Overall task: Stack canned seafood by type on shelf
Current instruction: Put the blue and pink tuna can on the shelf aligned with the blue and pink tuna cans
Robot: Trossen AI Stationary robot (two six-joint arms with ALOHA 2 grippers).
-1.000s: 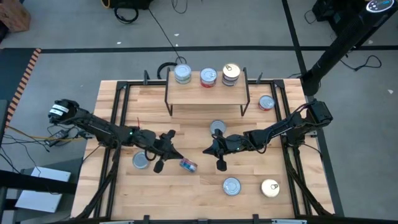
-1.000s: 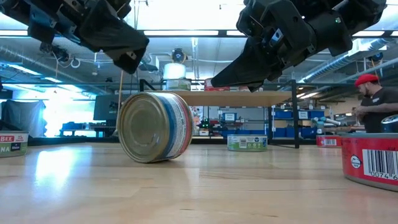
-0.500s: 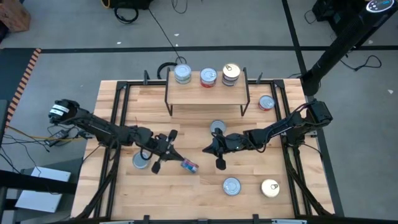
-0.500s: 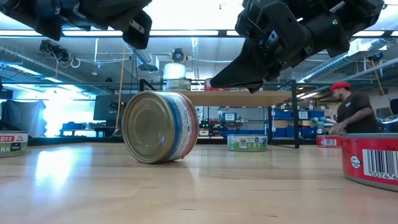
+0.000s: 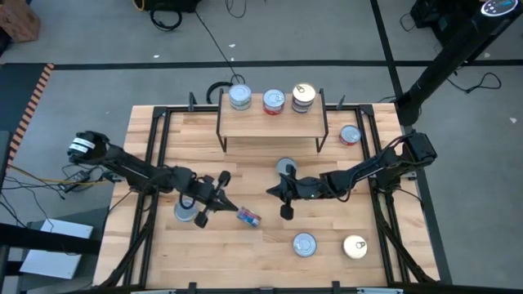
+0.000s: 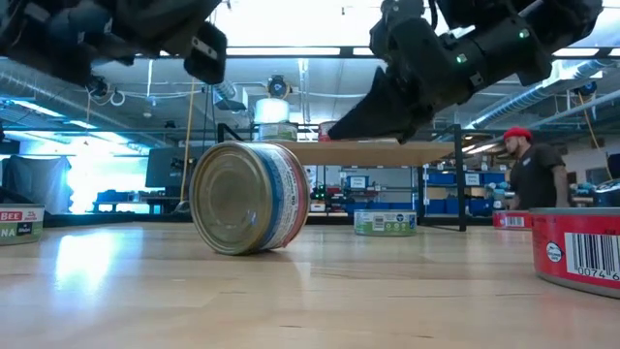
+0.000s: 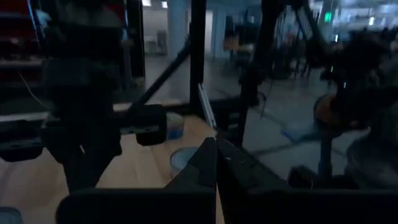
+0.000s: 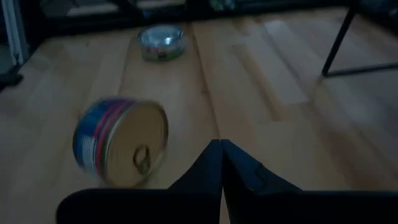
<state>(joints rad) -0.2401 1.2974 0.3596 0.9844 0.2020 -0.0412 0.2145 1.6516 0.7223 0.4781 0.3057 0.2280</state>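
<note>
Both end effectors are closed on nothing and hang above the worktop (image 5: 163,131). The left end effector (image 5: 228,205) sits just at 9 o'clock of a tin on its edge (image 5: 248,216), apart from it. The right end effector (image 5: 273,193) hovers at 2 o'clock of that tin, its fingers (image 8: 219,163) pressed together.

The shelf (image 5: 272,119) at 12 o'clock carries three stacks: silver-blue (image 5: 239,96), red (image 5: 274,100), gold (image 5: 303,95). Loose tins lie flat: one (image 5: 285,167) in front of the shelf, a red one (image 5: 350,135) at 2 o'clock, two (image 5: 304,243) (image 5: 355,247) at 5 o'clock. Another (image 5: 185,211) is half hidden under the left arm. In the low view, a tin at the right edge (image 6: 578,250) is cut off.
</note>
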